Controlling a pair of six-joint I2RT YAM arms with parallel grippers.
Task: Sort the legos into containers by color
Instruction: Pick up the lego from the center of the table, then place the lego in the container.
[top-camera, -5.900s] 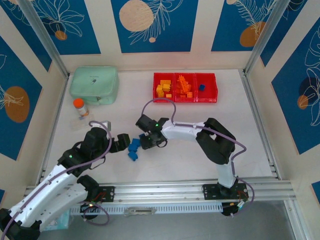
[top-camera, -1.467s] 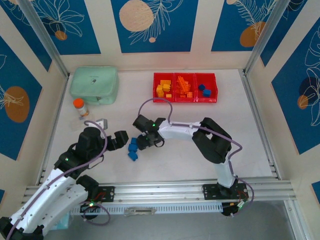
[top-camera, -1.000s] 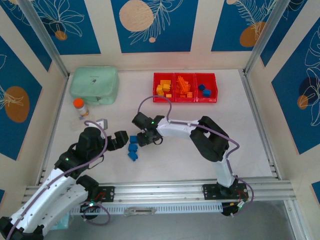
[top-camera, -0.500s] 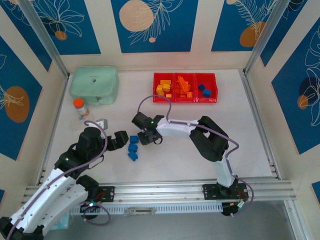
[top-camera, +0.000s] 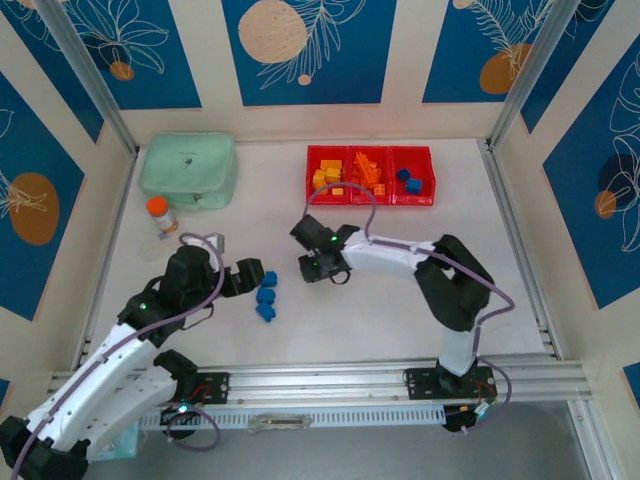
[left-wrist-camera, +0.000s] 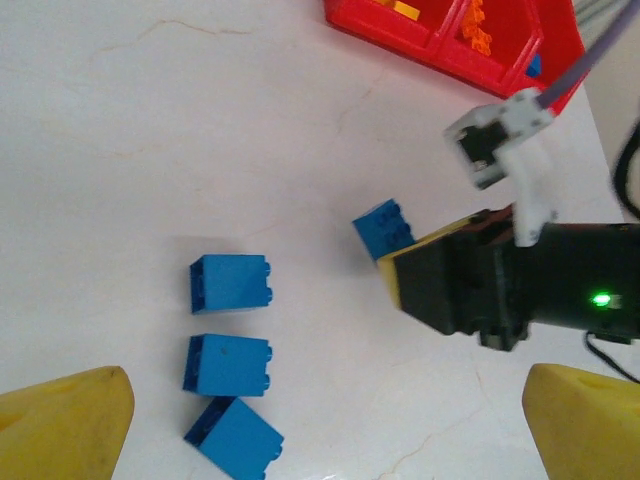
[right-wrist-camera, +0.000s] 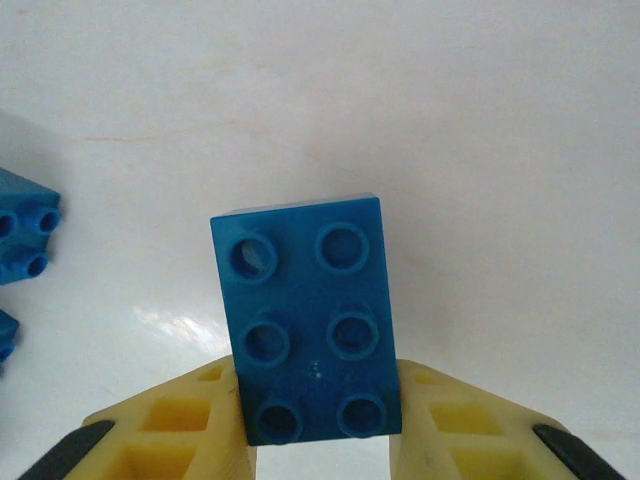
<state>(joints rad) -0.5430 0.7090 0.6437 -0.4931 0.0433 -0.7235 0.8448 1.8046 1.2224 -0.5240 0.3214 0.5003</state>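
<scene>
Most of the sorting looks done: in the row of red containers (top-camera: 370, 202) at the far side of the worktop (top-camera: 480, 290), the left bin holds the yellow pieces (top-camera: 325, 178), the middle bin the orange pieces (top-camera: 366, 172), and the right bin two blue pieces (top-camera: 407, 180); I can see no yellow or orange brick lying loose. What is left is all blue. The right fingers (right-wrist-camera: 190, 425) are closed on a blue brick (right-wrist-camera: 310, 315), pinching one end of it by its long sides, studs towards the wrist camera; it sits near the middle of the worktop, well apart from the containers (whether it is lifted clear of the surface I cannot tell). Three more blue bricks (top-camera: 265, 296) lie close together on the worktop to the left of it, near the left fingers (left-wrist-camera: 70, 420), which stand wide apart and grip nothing. By my reckoning four blue bricks have yet to reach the right bin: the one in hand, then the three lying loose; the mint-green case (top-camera: 188, 170) and the orange-capped bottle (top-camera: 157, 212) play no part.
</scene>
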